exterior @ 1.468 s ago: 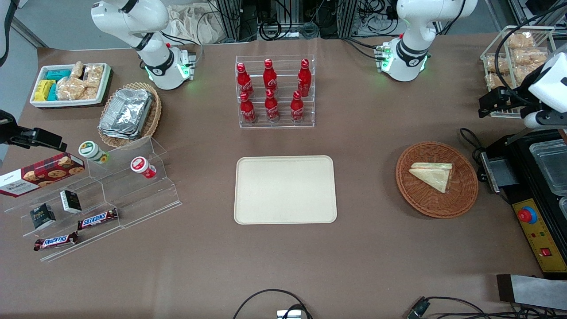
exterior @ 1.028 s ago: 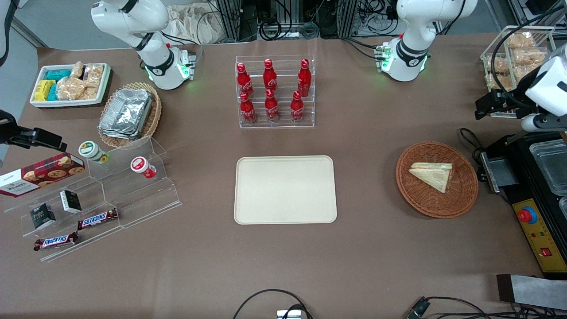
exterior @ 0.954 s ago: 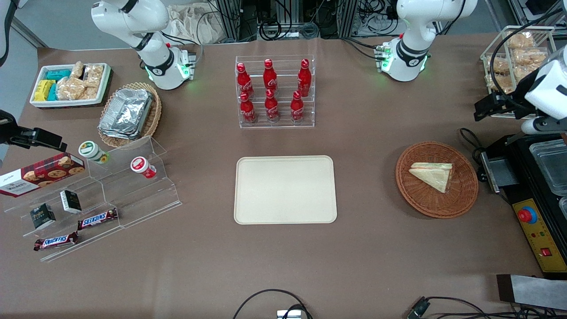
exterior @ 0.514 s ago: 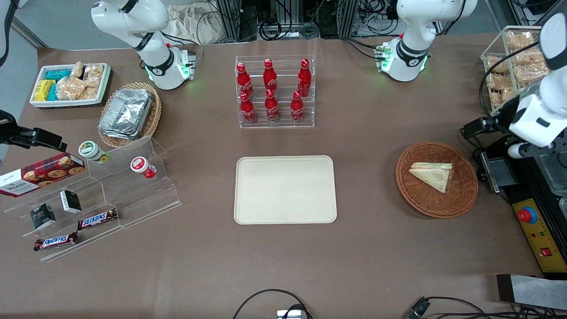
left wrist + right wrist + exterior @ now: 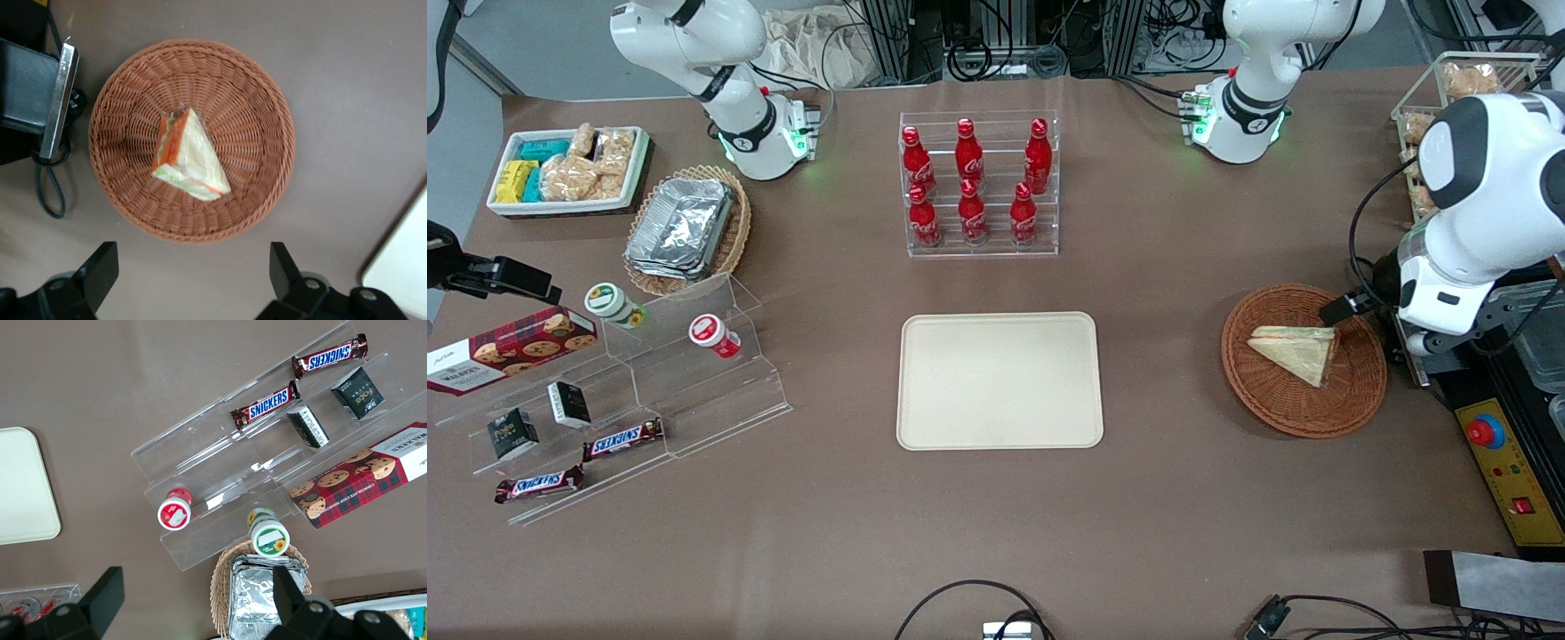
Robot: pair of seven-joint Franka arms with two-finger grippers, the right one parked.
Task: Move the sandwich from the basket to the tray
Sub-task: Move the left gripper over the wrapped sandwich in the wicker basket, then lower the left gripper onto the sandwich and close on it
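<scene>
in the front view the sandwich (image 5: 1296, 352) lies in the basket (image 5: 1272, 400), a little off the basket's middle. the basket sits on the brown worktop (image 5: 1156, 498) toward the working arm's end, about midway between the table's edge nearest the front camera and the edge by the arm bases. the tray (image 5: 999, 380) lies bare near the middle of the worktop, well apart from the basket. the left arm's gripper (image 5: 1343, 308) hangs above the basket's rim on the side farther from the front camera, close to the sandwich's corner; only one dark finger tip shows there, under the white wrist. a clear rack of red bottles (image 5: 971, 182) stands farther from the camera than the tray.

in the left wrist view the sandwich (image 5: 189, 157) rests near the centre of the basket (image 5: 257, 120), its orange and green filling along one edge. the gripper (image 5: 190, 273) is above the bare table just beside the basket's rim, its two dark fingers (image 5: 99, 270) spread wide with nothing between them. a corner of the tray (image 5: 403, 263) shows apart from the basket.
</scene>
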